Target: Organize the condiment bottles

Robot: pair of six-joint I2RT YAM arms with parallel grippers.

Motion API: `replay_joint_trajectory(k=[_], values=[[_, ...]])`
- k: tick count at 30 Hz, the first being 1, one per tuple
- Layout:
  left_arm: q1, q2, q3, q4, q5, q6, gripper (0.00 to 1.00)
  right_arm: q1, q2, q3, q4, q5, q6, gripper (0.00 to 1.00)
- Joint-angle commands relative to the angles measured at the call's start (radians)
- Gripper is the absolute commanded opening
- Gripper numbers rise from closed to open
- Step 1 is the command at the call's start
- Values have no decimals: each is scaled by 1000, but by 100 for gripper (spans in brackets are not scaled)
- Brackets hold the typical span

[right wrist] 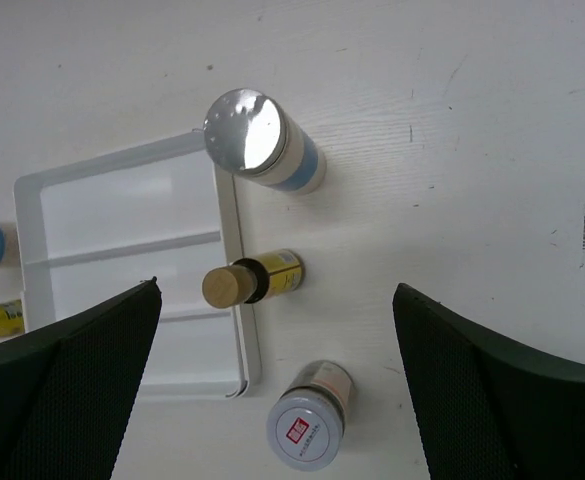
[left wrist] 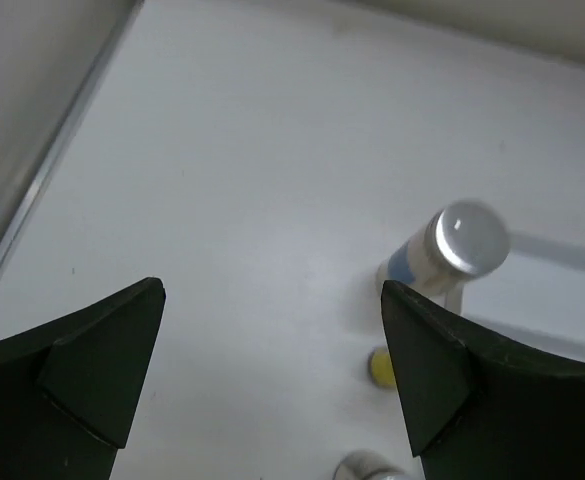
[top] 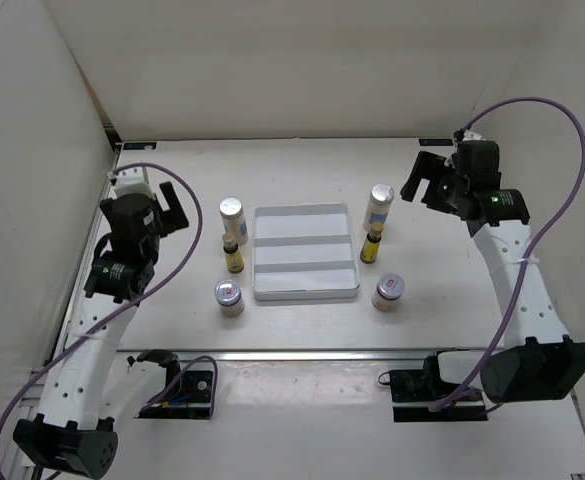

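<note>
Well, six condiment bottles stand on the white table [top: 302,170], three along each side of the three-section tray [top: 306,295]. Far to near: left white bottle [top: 233,218], left yellow bottle [top: 234,256], left jar [top: 229,296]; right white bottle [top: 378,206], right yellow bottle [top: 370,247], right jar [top: 388,291]. The left gripper [top: 175,210] and right gripper [top: 419,178] hang spread wide, holding nothing. White walls [top: 272,60] surround everything. The red marks on the jar lids are unreadable.

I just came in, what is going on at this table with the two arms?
Organizing has not started; nothing is held. The left tool and the right tool are both open above the table. The tray is empty. A white bottle, a yellow bottle and a jar stand left of it, and a matching trio right of it.
</note>
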Motion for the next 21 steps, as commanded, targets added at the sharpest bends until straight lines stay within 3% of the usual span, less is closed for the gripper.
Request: replay_joint_trajectory(k=[1, 3, 9, 13, 21], values=[[-37, -55, -70, -98, -77, -45, 100, 51, -60, 9, -40, 79, -52, 100], [-37, -112, -136, -7, 24, 19, 100, 65, -87, -22, -31, 79, -52, 100], [-66, -80, -165, 21, -80, -70, 100, 216, -53, -82, -40, 66, -121, 100], [-66, -37, -165, 21, -80, -90, 100, 286, -44, -140, -79, 212, -26, 100], [-97, -72, -165, -14, -223, -101, 100, 321, -4, -289, -137, 246, 141, 100]])
